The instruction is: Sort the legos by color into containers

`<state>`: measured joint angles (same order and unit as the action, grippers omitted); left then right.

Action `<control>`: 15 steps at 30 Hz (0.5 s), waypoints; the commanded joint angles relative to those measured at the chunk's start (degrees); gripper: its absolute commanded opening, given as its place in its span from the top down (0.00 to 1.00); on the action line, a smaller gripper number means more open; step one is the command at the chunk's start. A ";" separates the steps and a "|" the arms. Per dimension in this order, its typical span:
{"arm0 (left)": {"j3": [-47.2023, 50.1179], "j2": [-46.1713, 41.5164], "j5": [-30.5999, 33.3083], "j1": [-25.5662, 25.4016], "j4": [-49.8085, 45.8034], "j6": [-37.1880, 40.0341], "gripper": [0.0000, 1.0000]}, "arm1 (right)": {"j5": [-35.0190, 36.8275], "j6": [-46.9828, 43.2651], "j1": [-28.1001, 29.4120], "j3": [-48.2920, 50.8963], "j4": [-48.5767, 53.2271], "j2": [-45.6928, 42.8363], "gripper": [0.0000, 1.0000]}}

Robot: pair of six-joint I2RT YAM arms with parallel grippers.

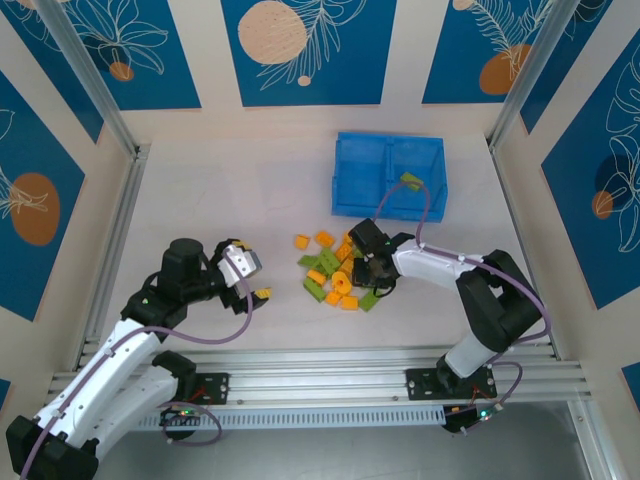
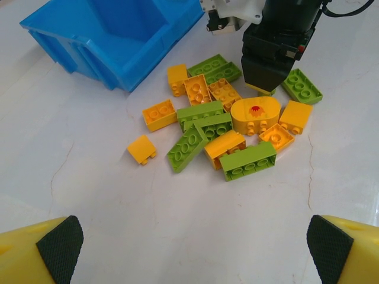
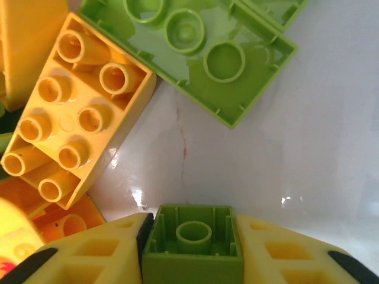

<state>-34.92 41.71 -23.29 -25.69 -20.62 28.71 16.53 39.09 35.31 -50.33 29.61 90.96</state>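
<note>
Two arms at one heap of legos, pick stage. The right gripper stands low over the table at the right-hand edge of the heap. Its yellow fingers are closed on a small lime-green brick, which sits squarely between them with its hollow side toward the wrist camera. The hold is on two opposite flat walls, presumably because parallel faces keep the brick from twisting. Whether the brick has left the surface cannot be told. Close by lie an orange-yellow brick and a larger green brick, hollow side up; the fingers touch neither.

The left gripper hangs on the near left side of the heap, well apart from it, jaws spread wide with nothing between them. This stand-off probably leaves the heap to the other arm and avoids a clash.

The blue tray lies beyond the heap, toward the far side of the table, with two compartments side by side. A further lime-green brick rests at the near wall of the right compartment; whether inside or on the rim is unclear. That compartment is therefore judged to be the one for green. The next move calls for a lift clear of the neighbouring bricks, then a carry over the tray's near wall. Most legos lie unsorted, so the task is judged to be at an early stage.
</note>
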 commanded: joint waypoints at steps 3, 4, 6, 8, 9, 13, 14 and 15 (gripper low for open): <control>-0.34 0.01 0.44 -0.55 -0.51 1.17 0.00 | 1.79 1.14 -0.31 -0.02 3.82 -5.81 0.64; -0.34 -0.01 0.44 -0.56 -0.43 1.18 0.00 | 2.71 1.27 -0.41 -0.46 4.57 -8.07 0.64; -0.31 -0.05 0.44 -0.56 -0.37 1.22 0.00 | 6.36 0.32 -1.21 -1.65 5.20 -13.59 0.64; -0.24 0.03 0.40 -0.52 -0.05 1.25 0.00 | 9.91 -1.88 -3.56 -3.41 4.53 -17.27 0.64; -0.32 0.14 0.35 -0.54 0.18 1.26 0.00 | 11.33 -3.67 -5.52 -4.43 3.42 -18.19 0.64; -0.43 0.23 0.28 -0.58 0.33 1.03 0.00 | 14.19 -10.69 -14.33 -10.25 -1.32 -15.22 0.67; -0.42 0.15 0.23 -0.58 0.34 0.87 0.00 | 14.38 -12.34 -16.44 -11.85 -3.11 -13.05 0.67; -0.42 0.04 0.17 -0.59 0.39 0.75 0.00 | 14.14 -13.48 -18.51 -13.45 -4.42 -10.48 0.66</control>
<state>-34.92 41.87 -23.29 -25.69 -20.58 28.93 26.85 31.51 20.82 -60.97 29.41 75.70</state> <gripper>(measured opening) 0.999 0.349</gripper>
